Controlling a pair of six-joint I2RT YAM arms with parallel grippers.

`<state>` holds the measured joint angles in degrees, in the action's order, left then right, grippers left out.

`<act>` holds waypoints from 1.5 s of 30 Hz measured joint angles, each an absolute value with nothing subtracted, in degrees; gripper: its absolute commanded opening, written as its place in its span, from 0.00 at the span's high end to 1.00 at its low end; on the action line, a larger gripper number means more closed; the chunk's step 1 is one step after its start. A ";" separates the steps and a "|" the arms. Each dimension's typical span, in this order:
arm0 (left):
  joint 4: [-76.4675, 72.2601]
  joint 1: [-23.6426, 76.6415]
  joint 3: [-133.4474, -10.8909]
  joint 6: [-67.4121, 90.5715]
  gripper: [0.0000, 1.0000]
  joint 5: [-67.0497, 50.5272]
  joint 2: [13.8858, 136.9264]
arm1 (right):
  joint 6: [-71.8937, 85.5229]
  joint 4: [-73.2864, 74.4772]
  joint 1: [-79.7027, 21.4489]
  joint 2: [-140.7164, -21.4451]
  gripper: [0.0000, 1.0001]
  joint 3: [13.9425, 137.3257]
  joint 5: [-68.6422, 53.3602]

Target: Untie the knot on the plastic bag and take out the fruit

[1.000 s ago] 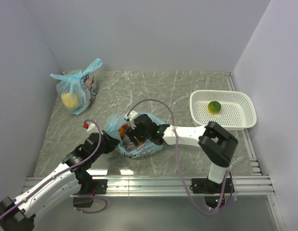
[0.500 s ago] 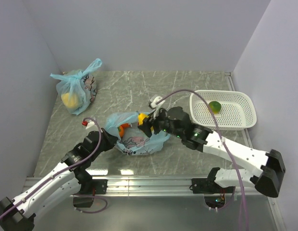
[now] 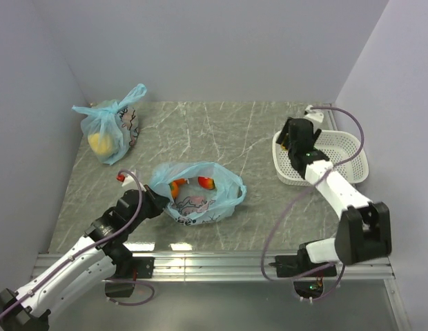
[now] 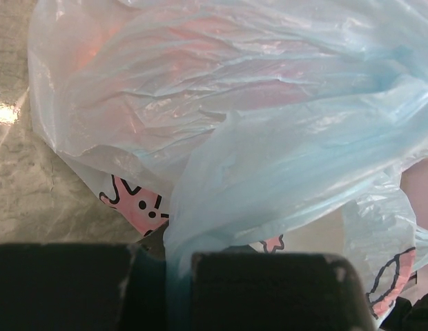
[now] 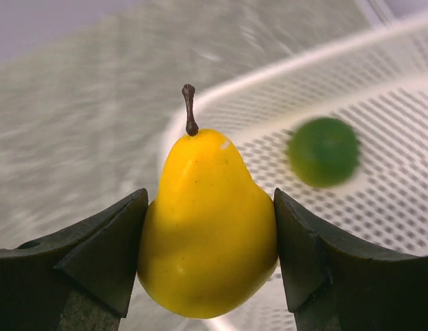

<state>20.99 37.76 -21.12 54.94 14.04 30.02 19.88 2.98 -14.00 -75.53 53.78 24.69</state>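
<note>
The light-blue plastic bag (image 3: pixel 197 193) lies open mid-table, with orange and red fruit (image 3: pixel 207 183) showing inside; no knot shows on it. My left gripper (image 3: pixel 153 201) is shut on the bag's film at its left edge; in the left wrist view the film (image 4: pixel 269 138) runs down between the two black fingers (image 4: pixel 269 289). My right gripper (image 3: pixel 291 140) is shut on a yellow pear (image 5: pixel 207 227) with a brown stem, held above the left rim of the white basket (image 3: pixel 338 181). A green fruit (image 5: pixel 323 152) lies in the basket (image 5: pixel 380 89).
A second, knotted blue bag (image 3: pixel 110 127) with a yellow lump inside stands at the back left. Grey walls close in the table on the left, back and right. A metal rail (image 3: pixel 214 262) runs along the near edge.
My right arm pulled the yellow pear out of the bag and swung right and back to the basket. The left gripper kept its hold on the bag, which now lies wider open.
</note>
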 measured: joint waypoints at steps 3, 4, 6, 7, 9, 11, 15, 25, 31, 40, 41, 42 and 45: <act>21.30 37.76 -21.12 54.63 0.99 13.34 29.58 | 23.05 6.22 -8.43 -82.76 0.48 55.48 25.93; 21.52 37.76 -21.12 54.52 0.99 13.28 29.45 | 23.75 7.51 -7.42 -85.17 0.26 56.34 26.37; 21.87 37.76 -21.12 54.37 1.00 12.91 29.21 | 24.67 9.80 -6.59 -88.92 0.09 57.78 27.24; 21.93 37.76 -21.12 54.28 0.99 12.78 29.02 | 24.93 11.05 -6.46 -90.39 0.02 58.59 27.68; 21.98 37.76 -21.12 54.24 0.99 12.36 28.60 | 25.08 13.26 -6.44 -92.20 0.00 60.27 28.62; 22.04 37.76 -21.12 54.24 0.99 12.25 28.16 | 25.06 14.26 -6.44 -92.58 0.00 61.32 28.88; 22.09 37.76 -21.12 54.24 0.99 11.86 27.97 | 25.04 14.59 -6.83 -89.78 0.00 61.23 27.35; 22.02 37.76 -21.12 54.04 1.00 11.90 31.57 | 19.51 9.50 -35.75 -70.30 0.14 56.93 18.37; 21.98 37.76 -21.12 54.06 1.00 11.90 32.01 | 14.81 8.56 -52.18 -70.78 0.15 57.21 11.09; 22.22 37.76 -21.12 54.11 0.99 12.29 31.29 | 11.18 7.81 -58.15 -82.48 0.18 62.72 0.62; 22.24 37.76 -21.12 54.15 0.99 12.29 31.05 | 11.03 7.79 -58.15 -84.58 0.18 63.33 0.51; 22.37 37.76 -21.12 54.24 0.99 12.27 30.72 | 10.94 7.79 -58.15 -86.46 0.18 63.55 0.67; 22.55 37.76 -20.73 54.81 1.00 12.03 28.67 | 10.96 8.86 -58.02 -90.52 0.18 63.26 3.03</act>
<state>22.55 37.76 -20.73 54.81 12.03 28.67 10.96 8.86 -58.02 -90.52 63.26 3.03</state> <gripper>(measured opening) 0.022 0.822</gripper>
